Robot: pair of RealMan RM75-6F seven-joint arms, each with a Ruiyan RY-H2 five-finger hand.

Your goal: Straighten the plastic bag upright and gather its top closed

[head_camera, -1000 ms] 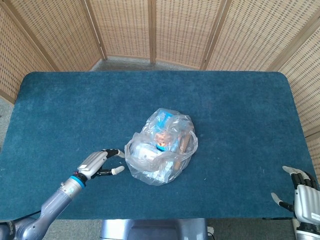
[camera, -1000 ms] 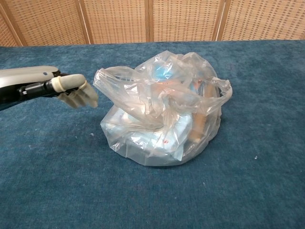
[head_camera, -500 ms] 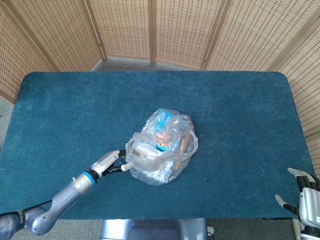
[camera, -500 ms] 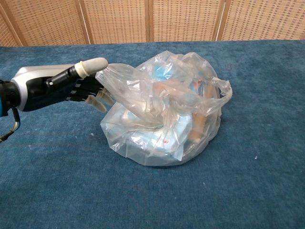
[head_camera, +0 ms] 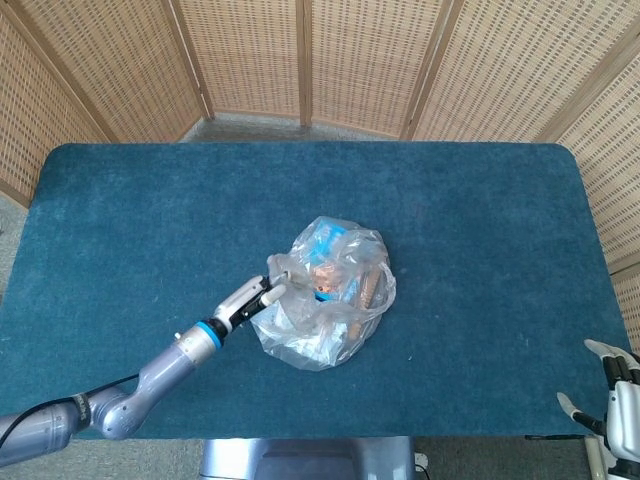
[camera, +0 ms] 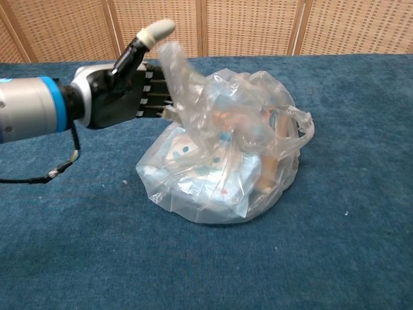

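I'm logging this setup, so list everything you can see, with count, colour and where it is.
plastic bag: one, clear, slumped at the middle of the table, top open and loose
packaged items: several inside the bag, blue, white and orange-brown; exact count unclear
table: one, dark blue carpet-like top
wicker screen: tan panels behind the table
left hand: grey and black, at the bag's left upper edge, touching a raised flap of plastic; a firm grip is unclear
right hand: white, at the table's near right corner, fingers apart, holding nothing
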